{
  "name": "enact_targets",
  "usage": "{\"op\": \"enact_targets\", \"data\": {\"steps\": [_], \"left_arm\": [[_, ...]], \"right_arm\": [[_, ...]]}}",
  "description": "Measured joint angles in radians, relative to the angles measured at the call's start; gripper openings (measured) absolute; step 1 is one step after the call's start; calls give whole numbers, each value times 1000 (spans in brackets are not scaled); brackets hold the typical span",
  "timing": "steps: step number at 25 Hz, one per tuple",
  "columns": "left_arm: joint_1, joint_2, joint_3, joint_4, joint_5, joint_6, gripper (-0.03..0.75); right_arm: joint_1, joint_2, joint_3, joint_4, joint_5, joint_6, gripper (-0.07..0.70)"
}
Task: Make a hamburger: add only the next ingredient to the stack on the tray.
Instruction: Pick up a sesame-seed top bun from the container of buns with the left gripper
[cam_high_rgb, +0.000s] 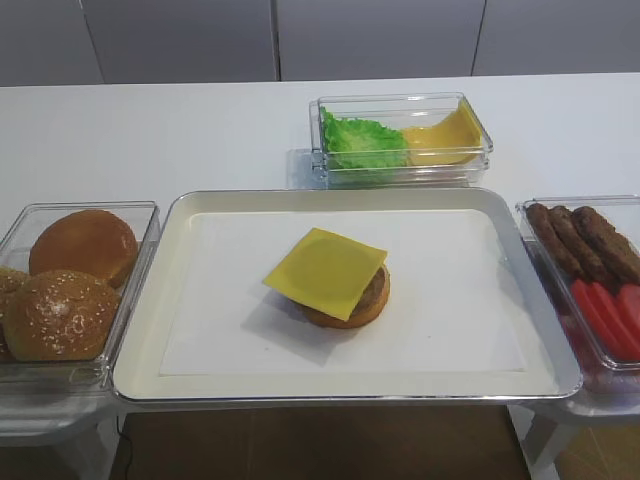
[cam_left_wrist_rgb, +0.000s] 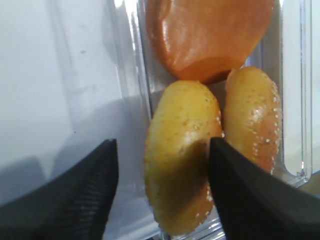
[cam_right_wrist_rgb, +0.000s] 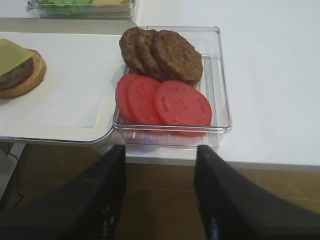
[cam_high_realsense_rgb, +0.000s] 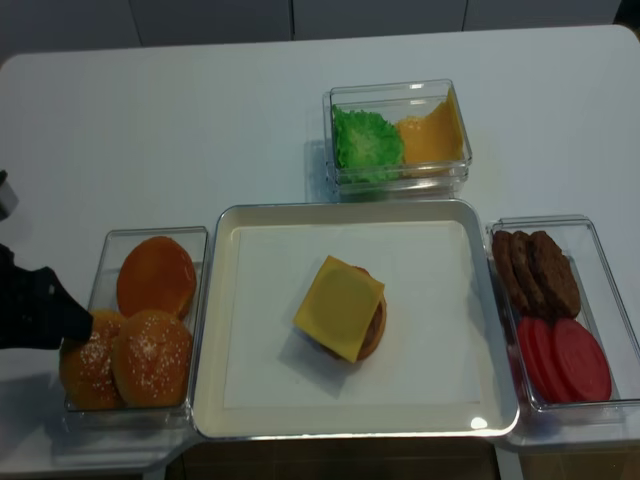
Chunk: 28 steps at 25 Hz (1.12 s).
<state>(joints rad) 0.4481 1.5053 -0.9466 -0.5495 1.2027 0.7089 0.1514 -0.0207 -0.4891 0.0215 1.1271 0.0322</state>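
Two sesame-seeded bun tops (cam_high_realsense_rgb: 152, 357) lie side by side in the clear bin (cam_high_realsense_rgb: 109, 240) at the counter's (cam_high_realsense_rgb: 200, 120) front left corner, with a smooth seedless bun (cam_high_realsense_rgb: 156, 275) just behind them in the same bin. The left gripper (cam_left_wrist_rgb: 162, 141) hangs over the bun top nearest the bin's outer wall. Its dark fingers (cam_left_wrist_rgb: 95, 190) stand well apart on either side of that bun: one is clear of it, the other is at its edge, and contact cannot be told. One metal tray (cam_high_rgb: 150, 300), lined with white paper (cam_high_rgb: 450, 300), sits at the middle of the counter's front edge. The stack (cam_high_rgb: 335, 280) rests near the tray's centre: a bun bottom, a brown patty, and a square yellow cheese slice (cam_high_rgb: 325, 270) overhanging on top. The right gripper (cam_right_wrist_rgb: 157, 150) hovers off the front edge by the front right corner, its fingers (cam_right_wrist_rgb: 112, 190) half open and holding nothing. One bin (cam_right_wrist_rgb: 220, 90) there holds three dark patties (cam_right_wrist_rgb: 170, 55) and red tomato slices (cam_right_wrist_rgb: 175, 102). One more bin (cam_high_rgb: 480, 125), behind the tray, holds green lettuce (cam_high_rgb: 360, 140) and yellow cheese (cam_high_rgb: 445, 135).
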Motion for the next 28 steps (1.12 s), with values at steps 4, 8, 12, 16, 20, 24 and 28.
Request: {"op": "enact_targets", "data": {"steps": [4, 8, 12, 16, 20, 24, 28], "left_arm": [[0, 2, 0, 0, 2, 0, 419], [0, 2, 0, 0, 2, -2, 407], [0, 2, 0, 13, 4, -13, 405], [0, 2, -2, 14, 6, -18, 405], [0, 2, -2, 14, 6, -18, 403], [0, 2, -2, 5, 7, -18, 358], [0, 2, -2, -6, 11, -18, 269]], "right_arm": [[0, 0, 0, 0, 0, -2, 356], [0, 0, 0, 0, 0, -2, 356], [0, 0, 0, 0, 0, -2, 356], [0, 0, 0, 0, 0, -2, 356], [0, 0, 0, 0, 0, -2, 356], [0, 0, 0, 0, 0, -2, 356], [0, 0, 0, 0, 0, -2, 356]]}}
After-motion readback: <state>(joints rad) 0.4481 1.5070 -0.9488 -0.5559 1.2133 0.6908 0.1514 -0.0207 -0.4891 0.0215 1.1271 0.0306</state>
